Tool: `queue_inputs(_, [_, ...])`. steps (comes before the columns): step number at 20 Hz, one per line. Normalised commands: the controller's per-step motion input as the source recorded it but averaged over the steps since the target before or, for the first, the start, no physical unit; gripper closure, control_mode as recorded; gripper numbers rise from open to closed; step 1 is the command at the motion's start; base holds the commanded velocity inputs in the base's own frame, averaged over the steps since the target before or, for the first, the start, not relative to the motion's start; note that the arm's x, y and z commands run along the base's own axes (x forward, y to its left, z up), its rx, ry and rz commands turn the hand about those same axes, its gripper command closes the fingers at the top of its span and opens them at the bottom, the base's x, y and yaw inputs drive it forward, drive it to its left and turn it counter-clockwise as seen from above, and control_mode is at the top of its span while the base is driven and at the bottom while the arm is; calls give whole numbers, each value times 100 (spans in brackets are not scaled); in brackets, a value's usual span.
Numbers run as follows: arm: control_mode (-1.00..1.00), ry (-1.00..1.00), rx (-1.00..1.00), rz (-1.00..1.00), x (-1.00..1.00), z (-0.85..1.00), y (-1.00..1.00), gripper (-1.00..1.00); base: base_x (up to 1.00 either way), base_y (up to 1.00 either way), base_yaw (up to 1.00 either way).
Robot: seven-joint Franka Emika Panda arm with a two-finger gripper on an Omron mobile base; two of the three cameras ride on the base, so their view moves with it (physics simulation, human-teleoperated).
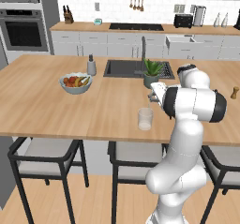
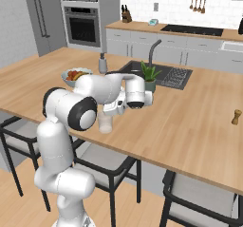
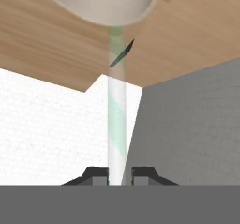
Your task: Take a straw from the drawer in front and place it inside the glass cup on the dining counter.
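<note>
My gripper [image 3: 117, 174] is shut on a green-and-white striped straw [image 3: 116, 120], which runs straight out from between the fingertips. Its far end meets the rim of the glass cup [image 3: 101, 3]; I cannot tell whether the tip is inside. The cup [image 1: 145, 118] is a short whitish tumbler standing near the front edge of the light-wood dining counter [image 1: 47, 106]. The gripper [image 1: 152, 97] hangs just above and slightly right of it. From the right base view the cup [image 2: 105, 123] sits partly behind my forearm. The drawer is open in the back counter, right of the cooktop.
A fruit bowl [image 1: 75, 83], a grey shaker bottle [image 1: 91, 66], a potted plant [image 1: 152, 72] and the dark sink [image 1: 124, 68] lie behind the cup. A small pepper mill [image 1: 234, 93] stands far right. Black-framed stools [image 1: 44, 157] line the counter's front.
</note>
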Motion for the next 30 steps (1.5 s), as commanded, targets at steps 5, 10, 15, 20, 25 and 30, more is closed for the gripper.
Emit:
queue_inputs(5, [-100,-7,0,0,22,-33,0,100,0,0,0])
queue_inputs(10, [-100,-6,0,0,18,-23,0,100,0,0,0])
queue_inputs(15, [-100,-5,0,0,17,-15,0,100,0,0,0])
queue_inputs(20, [-100,-3,0,0,13,-19,0,100,0,0,0])
queue_inputs(25, [-100,-1,0,0,16,-19,0,100,0,0,0])
queue_inputs(30, [-100,0,0,0,5,-12,0,100,0,0,0])
